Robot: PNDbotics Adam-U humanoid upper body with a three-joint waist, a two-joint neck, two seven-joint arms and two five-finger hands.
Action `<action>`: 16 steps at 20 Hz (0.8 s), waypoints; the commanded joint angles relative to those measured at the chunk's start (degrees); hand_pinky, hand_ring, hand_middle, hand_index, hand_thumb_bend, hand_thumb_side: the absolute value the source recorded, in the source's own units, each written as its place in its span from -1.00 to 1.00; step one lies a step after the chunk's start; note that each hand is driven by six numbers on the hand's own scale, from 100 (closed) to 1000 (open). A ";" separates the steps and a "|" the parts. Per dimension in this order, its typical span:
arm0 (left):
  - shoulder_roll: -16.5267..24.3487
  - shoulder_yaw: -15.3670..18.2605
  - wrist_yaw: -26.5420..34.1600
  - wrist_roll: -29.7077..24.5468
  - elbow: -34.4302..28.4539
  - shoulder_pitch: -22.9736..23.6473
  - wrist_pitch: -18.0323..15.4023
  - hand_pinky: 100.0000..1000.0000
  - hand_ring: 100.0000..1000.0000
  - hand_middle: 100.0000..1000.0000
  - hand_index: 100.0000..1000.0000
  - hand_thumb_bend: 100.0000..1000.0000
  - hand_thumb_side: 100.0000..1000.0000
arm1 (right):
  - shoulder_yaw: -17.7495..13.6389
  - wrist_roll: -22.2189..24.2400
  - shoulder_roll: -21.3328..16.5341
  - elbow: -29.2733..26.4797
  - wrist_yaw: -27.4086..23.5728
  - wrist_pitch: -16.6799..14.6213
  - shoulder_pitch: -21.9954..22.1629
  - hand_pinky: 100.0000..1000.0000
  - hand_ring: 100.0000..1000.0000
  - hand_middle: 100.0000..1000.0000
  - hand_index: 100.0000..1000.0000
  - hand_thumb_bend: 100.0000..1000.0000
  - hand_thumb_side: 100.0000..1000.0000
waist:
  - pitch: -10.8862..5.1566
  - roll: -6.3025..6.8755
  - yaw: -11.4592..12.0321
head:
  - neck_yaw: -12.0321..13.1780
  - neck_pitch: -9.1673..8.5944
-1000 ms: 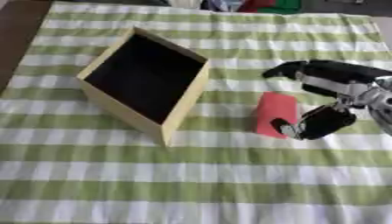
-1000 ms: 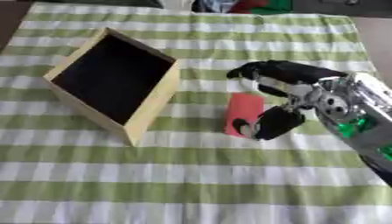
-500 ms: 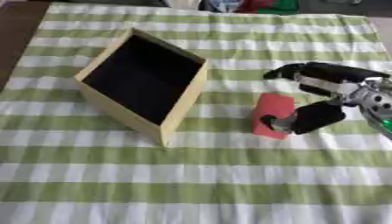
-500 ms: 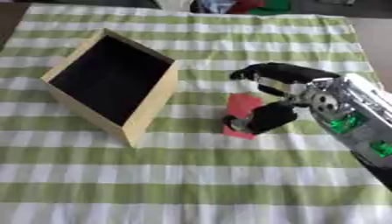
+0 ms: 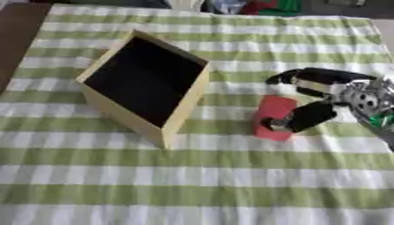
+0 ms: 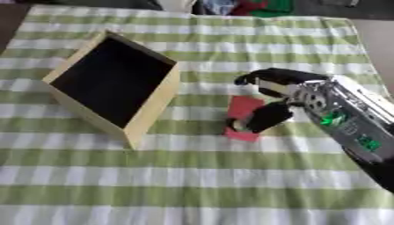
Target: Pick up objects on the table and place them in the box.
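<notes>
On the green-striped cloth (image 5: pixel 192 176) covering the worktop, the right hand (image 5: pixel 327 94) reaches with open fingers (image 5: pixel 300 75) and thumb over a red block (image 5: pixel 271 116), just right of the tilted wooden box (image 5: pixel 146 85) with its dark interior.

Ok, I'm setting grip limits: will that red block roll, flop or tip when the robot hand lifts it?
The red block shows flat faces and straight edges, so it probably won't roll. It keeps its shape on the cloth, suggesting it is stiff, not floppy. If held near one end, it might tilt when lifted toward the box.
</notes>
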 commanded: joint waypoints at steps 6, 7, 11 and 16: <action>0.35 0.09 0.25 -0.25 -0.95 -0.28 -0.06 1.00 -0.14 -0.23 0.15 -0.69 -1.00 | -0.33 7.13 -0.87 0.92 -1.24 6.16 -0.78 1.00 1.00 0.89 1.00 -0.40 -0.24 | -0.68 0.10 0.02 | -0.16 -0.76; 0.33 0.08 0.26 -0.25 -0.95 -0.30 -0.05 1.00 -0.14 -0.23 0.15 -0.70 -1.00 | -0.26 7.21 -0.80 1.18 -1.26 6.14 -0.82 1.00 1.00 0.89 1.00 -0.40 -0.29 | -0.65 0.09 0.03 | -0.17 -0.78; 0.33 0.06 0.30 -0.29 -0.95 -0.34 -0.04 1.00 -0.14 -0.23 0.15 -0.70 -1.00 | 0.02 7.62 -0.54 2.03 -1.42 5.93 -1.11 1.00 1.00 0.89 1.00 -0.41 -0.30 | -0.60 0.07 0.15 | -0.20 -0.78; 0.37 0.05 0.31 -0.34 -0.95 -0.38 -0.06 1.00 -0.13 -0.23 0.15 -0.70 -1.00 | 0.33 8.26 -0.56 2.32 -1.69 5.58 -1.18 1.00 1.00 0.88 1.00 -0.42 -0.30 | -0.59 -0.04 0.23 | -0.13 -0.75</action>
